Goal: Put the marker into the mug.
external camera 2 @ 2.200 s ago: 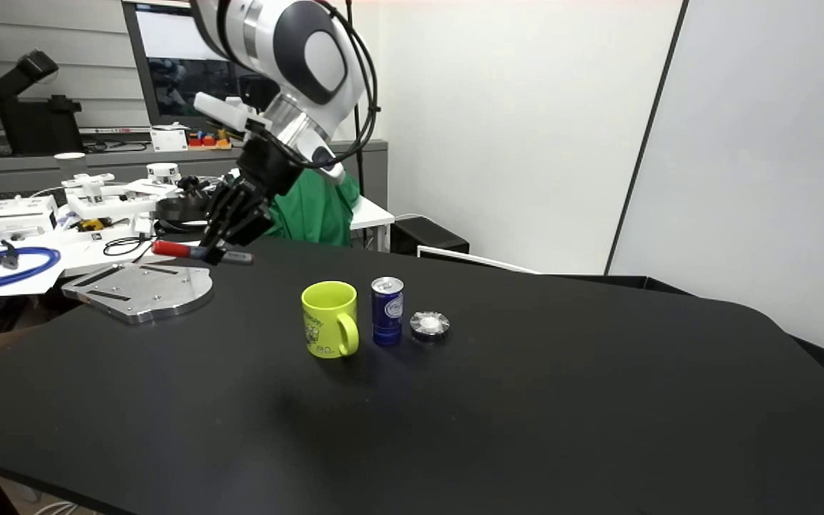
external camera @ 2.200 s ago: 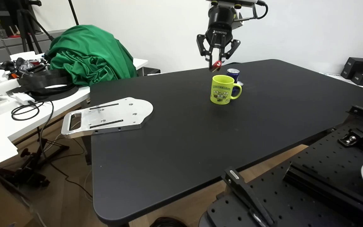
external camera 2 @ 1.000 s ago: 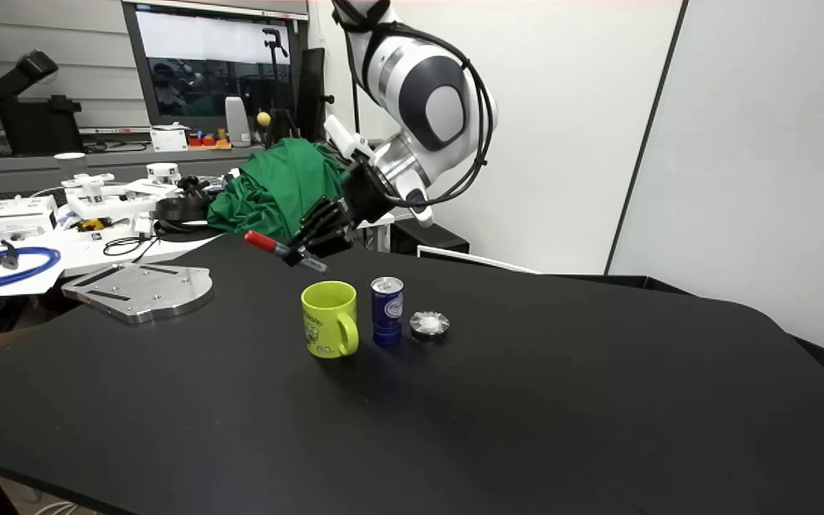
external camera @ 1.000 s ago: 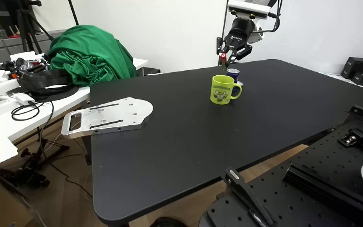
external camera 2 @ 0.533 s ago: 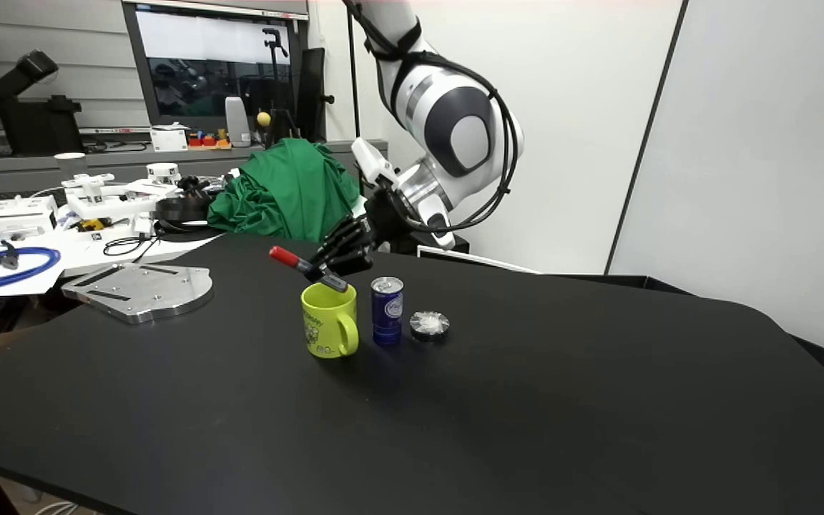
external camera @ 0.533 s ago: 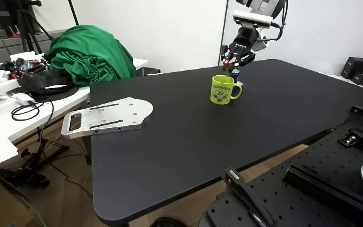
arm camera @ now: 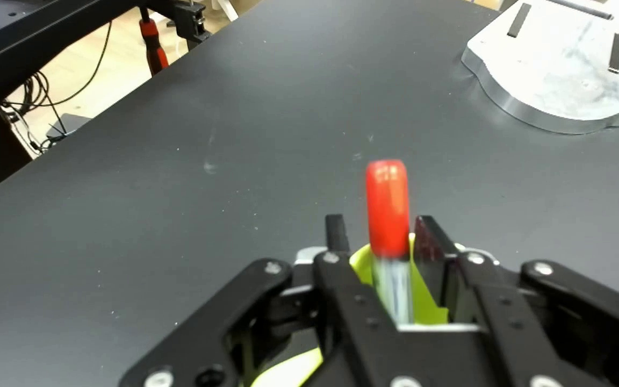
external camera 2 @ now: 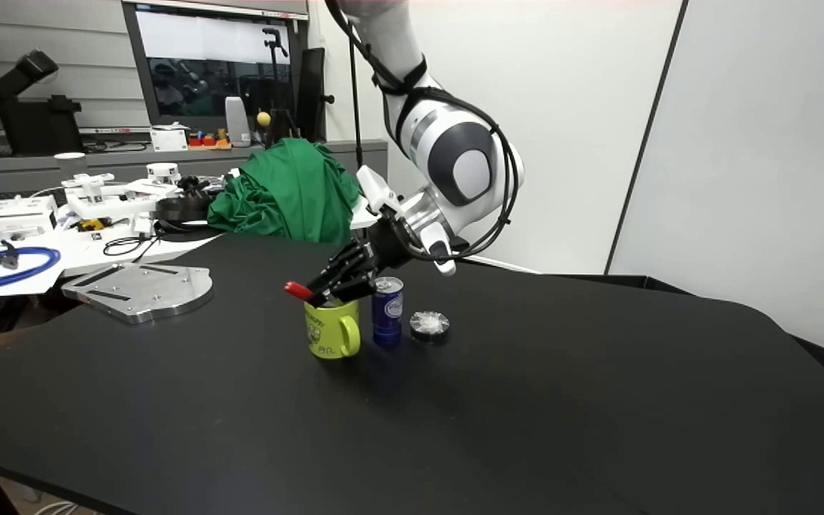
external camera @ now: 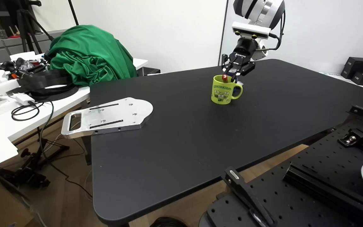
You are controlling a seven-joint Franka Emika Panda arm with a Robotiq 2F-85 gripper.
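The red-capped marker (arm camera: 390,236) slants in the mouth of the yellow-green mug (external camera: 221,94), well in from the edges of the black tabletop (external camera: 175,132); its lower end I can't quite make out. The gripper (arm camera: 381,231) looks released, fingers parted around it. Best to back straight out, clear of cap and rim.

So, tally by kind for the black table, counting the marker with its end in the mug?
Mug: 1
Marker: 1
Blue can: 1
Metal plate: 1
Small round item, exact kind unclear: 1
Total: 5
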